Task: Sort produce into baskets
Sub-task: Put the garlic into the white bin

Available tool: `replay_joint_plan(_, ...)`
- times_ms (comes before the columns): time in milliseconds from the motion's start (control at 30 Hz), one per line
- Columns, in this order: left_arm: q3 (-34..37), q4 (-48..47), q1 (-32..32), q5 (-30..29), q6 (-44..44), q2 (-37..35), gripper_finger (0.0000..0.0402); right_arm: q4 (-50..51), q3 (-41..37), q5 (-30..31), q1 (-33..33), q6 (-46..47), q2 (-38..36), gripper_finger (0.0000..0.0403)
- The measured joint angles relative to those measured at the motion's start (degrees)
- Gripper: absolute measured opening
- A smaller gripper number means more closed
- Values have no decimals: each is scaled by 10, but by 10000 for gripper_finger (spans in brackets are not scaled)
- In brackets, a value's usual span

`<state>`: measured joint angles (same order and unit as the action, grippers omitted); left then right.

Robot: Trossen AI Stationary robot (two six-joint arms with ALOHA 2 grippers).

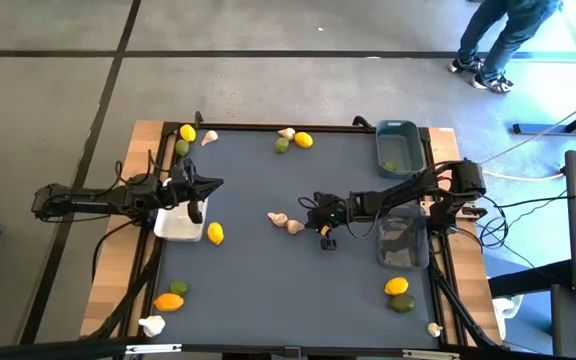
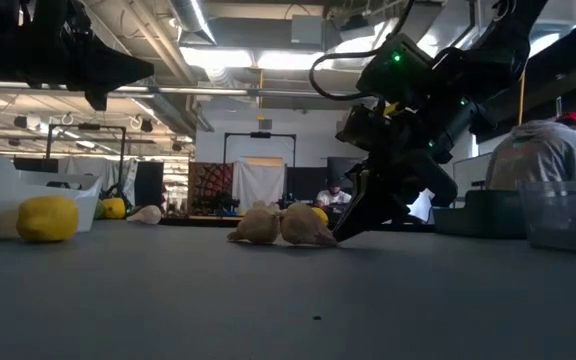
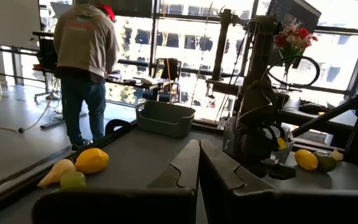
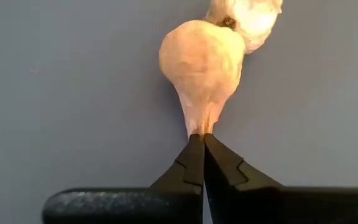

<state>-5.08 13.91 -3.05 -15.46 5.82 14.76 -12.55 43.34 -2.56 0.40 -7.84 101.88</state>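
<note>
Matting, dark grey (image 1: pixel 268 270), covers your table inside a wooden rim, concrete floor all round. Your right gripper (image 4: pixel 202 144) sits at the mat's centre, fingers pinched together on the stem of a garlic bulb (image 4: pixel 201 62). At nine o'clock, the left gripper (image 1: pixel 194 205), closed and empty, hovers over the white basket (image 1: pixel 173 228). A person (image 3: pixel 86 56) stands beyond at one o'clock.

No lettering to read anywhere on the table, the baskets, the produce or the arms. A red print shows on the back of the grey top worn by the person in the room. A light panel at about three o'clock in the overhead view carries a dark mark, but it is too small to make out.
</note>
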Motion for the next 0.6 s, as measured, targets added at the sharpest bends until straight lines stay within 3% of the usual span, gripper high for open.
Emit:
replay_joint_plan(400,0,0,0,-5,68,0,8,17,-2,20,0,-1,-63,1)
replay_joint_plan(600,0,0,0,-6,65,0,45,33,-2,15,0,45,-69,3)
